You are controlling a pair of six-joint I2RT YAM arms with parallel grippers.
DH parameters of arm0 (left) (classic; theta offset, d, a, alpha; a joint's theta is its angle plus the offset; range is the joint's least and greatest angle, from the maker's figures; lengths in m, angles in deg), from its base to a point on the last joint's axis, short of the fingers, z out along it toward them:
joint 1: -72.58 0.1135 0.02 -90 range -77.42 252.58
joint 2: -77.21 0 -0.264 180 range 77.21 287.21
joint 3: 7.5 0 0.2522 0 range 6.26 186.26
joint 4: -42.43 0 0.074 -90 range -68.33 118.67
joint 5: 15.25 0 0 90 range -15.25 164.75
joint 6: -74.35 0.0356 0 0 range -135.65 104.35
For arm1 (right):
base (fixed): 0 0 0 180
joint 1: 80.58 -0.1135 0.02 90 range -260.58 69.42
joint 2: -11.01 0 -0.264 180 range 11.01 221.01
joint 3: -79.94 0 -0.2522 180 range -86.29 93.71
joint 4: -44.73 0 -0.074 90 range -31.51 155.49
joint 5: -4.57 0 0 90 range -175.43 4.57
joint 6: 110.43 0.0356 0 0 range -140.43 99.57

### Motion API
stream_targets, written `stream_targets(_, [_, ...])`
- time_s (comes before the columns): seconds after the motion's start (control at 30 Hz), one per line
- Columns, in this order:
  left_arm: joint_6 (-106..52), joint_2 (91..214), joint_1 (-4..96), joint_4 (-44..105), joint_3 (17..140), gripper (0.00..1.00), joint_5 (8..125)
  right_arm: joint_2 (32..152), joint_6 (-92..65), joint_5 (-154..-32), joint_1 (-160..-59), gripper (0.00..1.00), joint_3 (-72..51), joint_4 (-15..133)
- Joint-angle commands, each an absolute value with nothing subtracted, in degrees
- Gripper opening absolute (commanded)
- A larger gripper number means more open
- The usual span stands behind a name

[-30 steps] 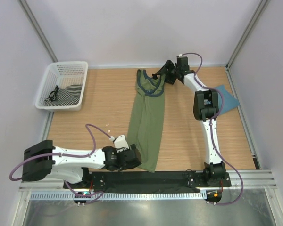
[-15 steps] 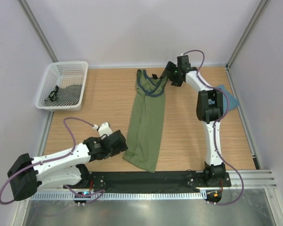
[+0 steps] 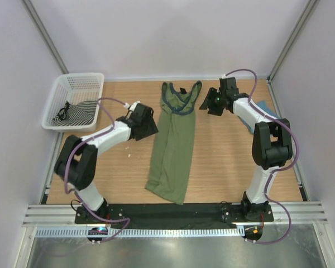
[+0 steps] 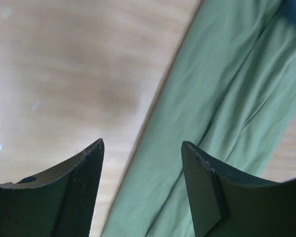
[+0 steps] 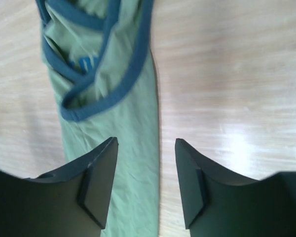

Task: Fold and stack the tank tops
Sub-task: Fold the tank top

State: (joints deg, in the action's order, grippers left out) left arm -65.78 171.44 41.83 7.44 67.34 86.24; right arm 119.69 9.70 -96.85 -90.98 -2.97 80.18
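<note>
The olive-green tank top (image 3: 173, 145) lies stretched out between the pincers. The left pincer (image 3: 149, 124), jaws apart and empty, hovers at its left edge. The right pincer (image 3: 206, 103), also apart, is beside the straps. The teal tank top (image 3: 266, 106) lies behind the right pincer, and a white basket (image 3: 78, 82) beyond the left one.

Olive-green tank top (image 3: 173, 145) lies flat, folded narrow lengthwise; teal top (image 3: 266, 107) far right.

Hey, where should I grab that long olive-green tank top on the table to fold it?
Probably the navy-trimmed shoulder end of the olive-green cloth tank top, pinched at both outer edges, coming in from left and right. It lies flat as a long narrow strip, so those edges are exposed.
</note>
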Motion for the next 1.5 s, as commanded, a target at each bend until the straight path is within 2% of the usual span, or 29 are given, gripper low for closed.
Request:
stream_targets(0.0, [-58.72,179.82,43.57,12.50,77.08,0.64,80.56,117.53,9.89,-99.66,-91.31,0.53,-8.15,75.89])
stream_targets(0.1, [-58.19,185.29,44.80,12.94,84.38,0.63,78.54,118.14,10.24,-102.04,-91.31,0.45,-9.92,74.40])
stream_targets(0.23, [-58.72,194.60,46.64,13.38,91.85,0.59,73.36,120.51,10.51,-103.71,-91.57,0.45,-9.66,73.17])
stream_targets(0.43, [-58.19,201.12,47.35,12.50,99.85,0.55,72.03,127.10,11.65,-107.14,-91.48,0.45,-5.44,71.76])
stream_targets(0.77, [-58.89,198.77,48.14,17.93,96.88,0.73,70.27,133.26,13.49,-110.56,-91.48,0.45,-1.13,69.66])
stream_targets(0.9, [-59.51,198.05,48.93,20.85,95.29,0.71,68.86,134.67,14.37,-111.36,-91.57,0.40,-0.60,68.51])
stream_targets(0.93, [-59.42,198.58,49.02,20.76,95.90,0.69,68.51,135.02,14.46,-111.36,-91.48,0.37,-0.51,68.34])
stream_targets(1.07, [-60.56,202.27,49.99,18.56,99.94,0.44,67.46,136.77,14.99,-111.53,-91.48,0.27,1.06,68.51])
stream_targets(1.17, [-61.35,204.55,50.43,18.65,101.62,0.36,66.67,137.57,15.17,-111.62,-91.48,0.18,2.38,68.69])
stream_targets(1.2, [-61.44,204.91,50.52,18.65,102.40,0.33,66.58,138.09,15.25,-111.45,-91.39,0.08,2.73,69.03])
stream_targets(1.23, [-61.61,205.78,50.52,18.65,102.67,0.28,66.40,138.53,15.34,-111.45,-91.22,0.03,3.61,69.12])
stream_targets(1.3, [-62.23,206.58,50.52,18.74,103.37,0.18,66.66,139.41,15.52,-111.45,-90.96,0.01,4.67,69.74])
stream_targets(1.33, [-62.67,207.02,50.60,18.74,103.46,0.08,66.84,139.76,15.60,-111.45,-90.78,0.01,5.89,69.91])
stream_targets(1.37, [-62.93,207.19,50.60,18.83,103.73,0.04,67.10,140.12,15.61,-111.36,-90.60,0.01,6.77,70.79])
stream_targets(1.47, [-64.51,207.55,50.95,19.09,103.99,0.00,68.33,143.10,14.55,-110.13,-90.34,0.01,12.83,75.43])
